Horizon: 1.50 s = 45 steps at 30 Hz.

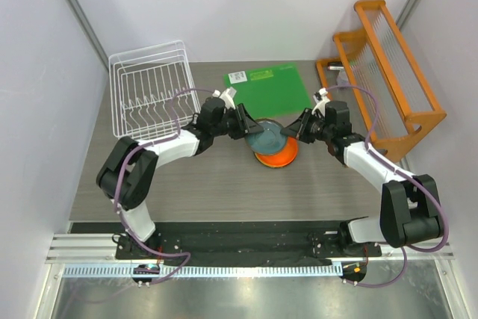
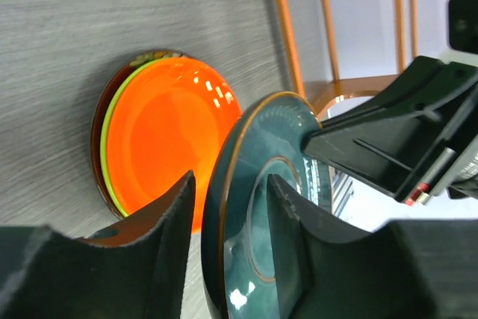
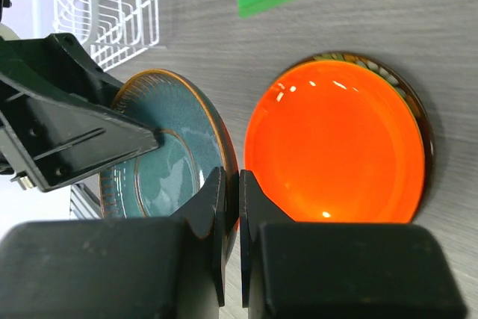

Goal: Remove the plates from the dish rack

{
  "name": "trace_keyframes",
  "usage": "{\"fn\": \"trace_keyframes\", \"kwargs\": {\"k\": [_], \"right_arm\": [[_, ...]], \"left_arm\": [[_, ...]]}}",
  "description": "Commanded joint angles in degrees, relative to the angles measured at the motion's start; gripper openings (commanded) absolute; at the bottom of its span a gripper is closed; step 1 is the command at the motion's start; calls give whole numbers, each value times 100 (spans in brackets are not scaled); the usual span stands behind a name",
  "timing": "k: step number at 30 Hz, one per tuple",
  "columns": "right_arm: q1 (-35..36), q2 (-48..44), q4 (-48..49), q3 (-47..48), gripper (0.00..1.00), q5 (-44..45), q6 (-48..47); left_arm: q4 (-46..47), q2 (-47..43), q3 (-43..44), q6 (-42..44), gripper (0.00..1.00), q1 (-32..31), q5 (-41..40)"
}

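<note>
Grey tabletop (image 1: 209,184) is bearing the plate stack (image 3: 336,147); just above, the dark grey-blue plate (image 3: 168,155) is hanging, right gripper (image 3: 231,184) pinching its rim, left gripper (image 2: 230,188) straddling loosely. Back left off before lowering.

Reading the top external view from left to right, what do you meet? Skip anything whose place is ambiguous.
White wire dish rack → left gripper → dark grey-blue round plate → right gripper → orange wooden rack with clear slats
</note>
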Motion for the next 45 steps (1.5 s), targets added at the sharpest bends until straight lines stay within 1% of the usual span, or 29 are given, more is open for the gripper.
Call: {"fn": "trace_keyframes", "kwargs": {"k": [1, 2, 3, 4, 6, 7, 9, 10, 11, 12, 13, 14, 15, 16, 17, 18, 19, 20, 23, 24, 25, 31, 33, 36, 40, 41, 43, 44, 45], "right_arm": [[-41, -257, 47, 24, 1, 23, -59], [-59, -248, 47, 41, 1, 15, -60], [-59, -231, 13, 42, 1, 23, -68], [-67, -230, 12, 42, 1, 41, -77], [-94, -239, 3, 33, 1, 67, -112], [-111, -239, -23, 33, 1, 85, -112], [-155, -248, -67, 50, 1, 128, -165], [-182, -239, -84, 68, 1, 155, -182], [-199, -239, -102, 85, 1, 190, -235], [-199, -230, -172, 94, 1, 225, -270], [-226, -222, -190, 103, 1, 260, -288], [-234, -213, -207, 112, 1, 278, -314], [-252, -187, -234, 112, 1, 313, -358], [-261, -160, -234, 94, 1, 339, -376], [-287, -143, -243, 94, 1, 366, -393], [-287, -82, -243, 94, 1, 401, -437], [-296, -37, -243, 86, 1, 445, -455], [-305, -2, -234, 85, 1, 471, -481], [-314, 226, -243, 155, 1, 524, -578], [-314, 288, -243, 173, 1, 576, -622], [-314, 393, -243, 191, 1, 620, -631], [-314, 797, -199, 340, 1, 735, -815], [-314, 885, -146, 375, 1, 753, -824], [-314, 1009, -129, 411, 1, 796, -886], [-314, 1096, -85, 402, 2, 779, -886], [-314, 1132, -85, 402, 5, 762, -868], [-314, 1167, -85, 419, 22, 683, -894], [-314, 1176, -102, 419, 27, 656, -894], [-305, 1158, -102, 402, 34, 656, -912]], "left_arm": [[381, 205, 278, 98, 40, -37, 190], [381, 232, 279, 81, 41, -37, 182], [381, 301, 322, 72, 44, -37, 182], [277, 328, 349, 80, 51, -28, 190], [249, 355, 358, 107, 55, -28, 156], [310, 346, 288, 107, 64, -28, 103], [250, 302, 270, 221, 71, -28, -63], [67, 250, 296, 282, 76, -28, -151], [-31, 206, 314, 500, 77, -28, -213], [-145, 145, 331, 615, 77, -28, -440], [-485, 92, 357, 756, 79, -28, -608], [-637, -65, 375, 870, 79, -28, -809], [-777, -145, 384, 1141, 79, -28, -1212], [-1170, -242, 393, 1274, 80, -28, -1468], [-1287, -460, 375, 1389, 80, -28, -1671], [-1384, -584, 358, 1660, 80, -28, -2090], [-1629, -734, 340, 1776, 80, -36, -2347], [-1675, -1031, 262, 1899, 80, -45, -2506], [-2026, -1516, 138, 2286, 81, -45, -3130], [-2192, -1830, 86, 2434, 81, -45, -3245], [-2272, -1964, 68, 2488, 81, -45, -3481], [-2545, -3037, -345, 2647, 83, -45, -4290], [-2519, -3343, -503, 2691, 87, -45, -4423], [-2642, -3608, -600, 2761, 89, -45, -4713], [-2651, -3837, -776, 2805, 94, -45, -5056], [-2660, -3864, -794, 2805, 95, -45, -5135], [-2695, -3881, -837, 2796, 98, -45, -5214], [-2730, -3873, -829, 2788, 100, -45, -5258], [-2756, -3864, -829, 2788, 100, -45, -5337]]}}
